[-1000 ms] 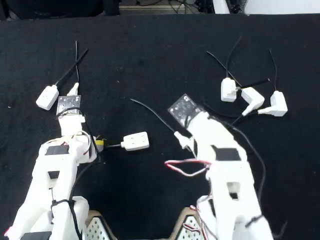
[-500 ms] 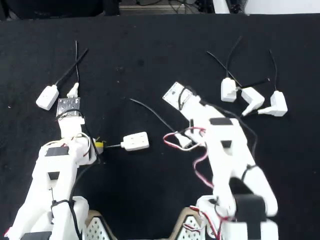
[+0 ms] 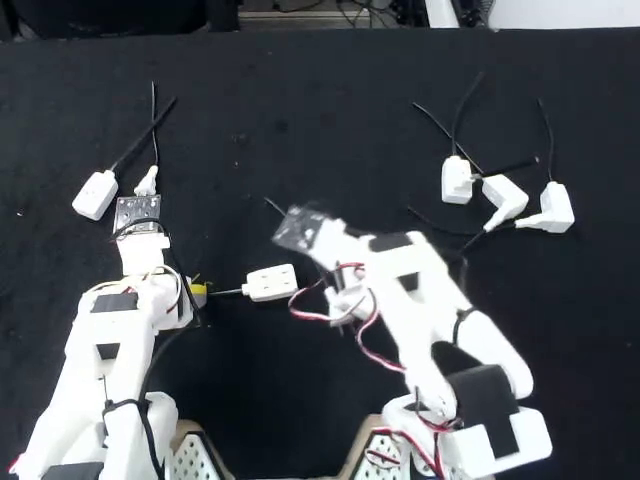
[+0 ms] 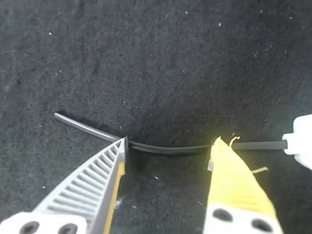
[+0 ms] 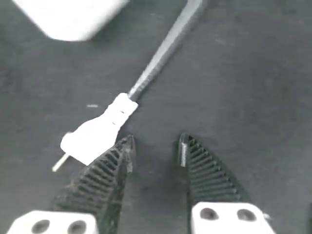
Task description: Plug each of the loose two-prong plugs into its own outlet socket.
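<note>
Left gripper (image 4: 168, 144): fingers apart, straddling a black cord (image 4: 161, 147) on the table (image 4: 146, 48)
Right gripper (image 5: 155, 144): fingers apart above the table
Two-prong plug (image 5: 95, 134): lying flat just beside one right fingertip
Outlet socket (image 3: 272, 283): near that plug

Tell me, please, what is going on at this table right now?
The left gripper is open over the black cloth-covered table, its fingers straddling the thin black cable that runs to the white rectangular outlet socket in the middle. The right gripper is open too, low beside that socket, with a small white two-prong plug lying just outside one finger, not between them. Nothing is gripped, and this plug is not yet plugged in. A cluster of white corded pieces lies at the far right.
</note>
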Tool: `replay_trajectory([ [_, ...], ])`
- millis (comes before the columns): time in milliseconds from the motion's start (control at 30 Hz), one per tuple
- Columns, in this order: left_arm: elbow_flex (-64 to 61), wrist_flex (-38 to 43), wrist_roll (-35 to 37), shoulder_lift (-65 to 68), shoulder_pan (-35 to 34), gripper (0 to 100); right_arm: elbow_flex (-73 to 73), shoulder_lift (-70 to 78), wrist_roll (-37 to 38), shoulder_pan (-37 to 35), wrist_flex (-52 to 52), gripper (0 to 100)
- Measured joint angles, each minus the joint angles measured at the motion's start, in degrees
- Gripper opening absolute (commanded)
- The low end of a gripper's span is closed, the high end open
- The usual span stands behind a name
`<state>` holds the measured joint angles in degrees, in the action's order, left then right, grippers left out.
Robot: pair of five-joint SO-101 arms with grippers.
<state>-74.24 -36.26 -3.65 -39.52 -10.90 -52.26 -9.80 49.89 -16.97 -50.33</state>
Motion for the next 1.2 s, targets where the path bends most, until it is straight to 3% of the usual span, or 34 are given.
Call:
replay_trajectory([
  [333, 0.0, 0.0, 0.0, 0.0, 0.0, 27, -3.3, -17.8, -7.5, -5.1, -9.2, 14.1],
  [633, 0.0, 0.0, 0.0, 0.0, 0.0, 27, -6.2, -20.2, -36.4, -6.2, -1.1, 14.1],
  [967, 0.0, 0.0, 0.0, 0.0, 0.0, 27, -3.9, -3.3, -38.5, -10.0, 3.3, 13.3],
  [1067, 0.0, 0.0, 0.0, 0.0, 0.0, 27, -0.2, 0.0, -38.5, -9.2, 0.6, 1.1],
  [1200, 0.0, 0.0, 0.0, 0.0, 0.0, 27, 2.5, 1.8, -38.3, -4.7, -1.4, 1.0],
])
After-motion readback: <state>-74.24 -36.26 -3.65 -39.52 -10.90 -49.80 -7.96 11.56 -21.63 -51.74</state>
